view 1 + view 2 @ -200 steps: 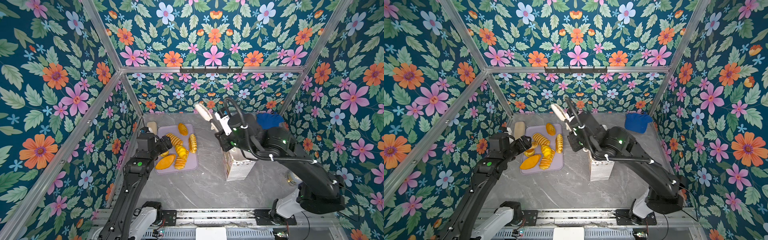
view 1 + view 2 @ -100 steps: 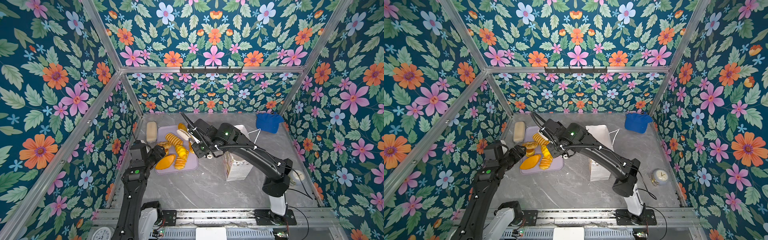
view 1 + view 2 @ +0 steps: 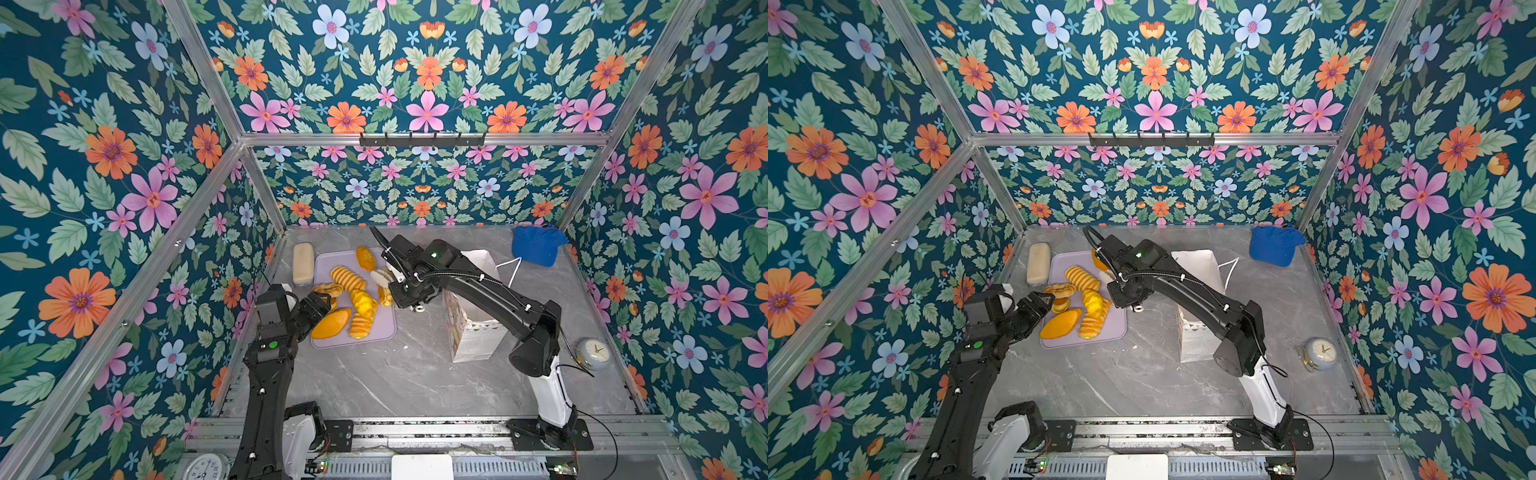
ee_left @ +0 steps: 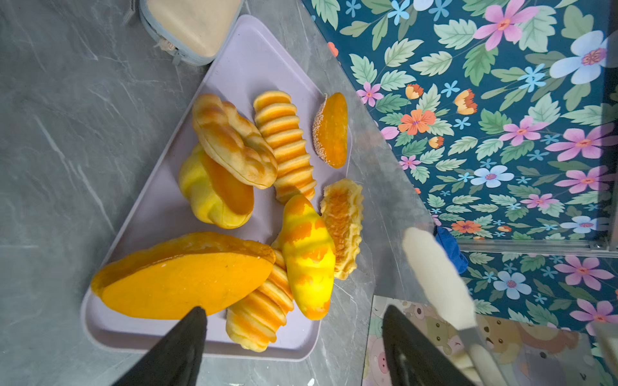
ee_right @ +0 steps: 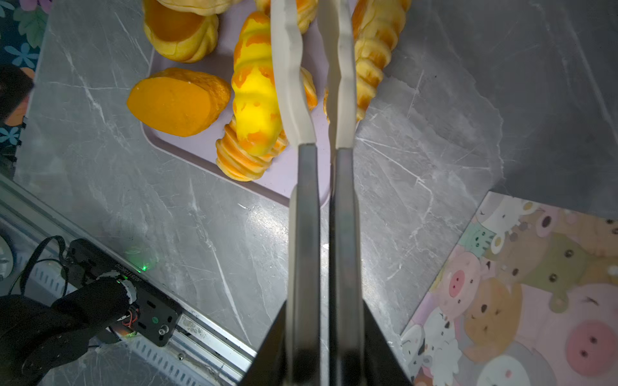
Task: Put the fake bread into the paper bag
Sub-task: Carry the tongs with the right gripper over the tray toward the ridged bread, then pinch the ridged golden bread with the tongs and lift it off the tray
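Several glossy yellow and orange pieces of fake bread [image 3: 351,299] [image 3: 1084,303] lie on a lilac tray [image 3: 376,336]. My left gripper [image 3: 322,297] [image 4: 294,337] stands open at the tray's near left corner, over a flat orange bun [image 4: 187,280], with nothing between its fingers. The right gripper [image 3: 397,280] [image 5: 322,334] is shut on a pair of white-tipped tongs [image 5: 291,67]. The tong tips stand slightly apart just above a ridged loaf [image 5: 374,50] at the tray's right edge. Right of the tray the paper bag [image 3: 471,336] [image 3: 1196,345] stands upright, partly hidden by the right arm.
A pale beige bar [image 3: 303,264] lies beside the tray's far left corner. At the back right sits a blue cap [image 3: 536,245]. A small clock [image 3: 594,353] stands near the right wall. Flowered walls close in the grey marble table [image 3: 395,382] on three sides.
The right arm has swung from above the bag over to the tray and lowered the tongs to the bread. The left gripper has drawn back slightly and stayed open.
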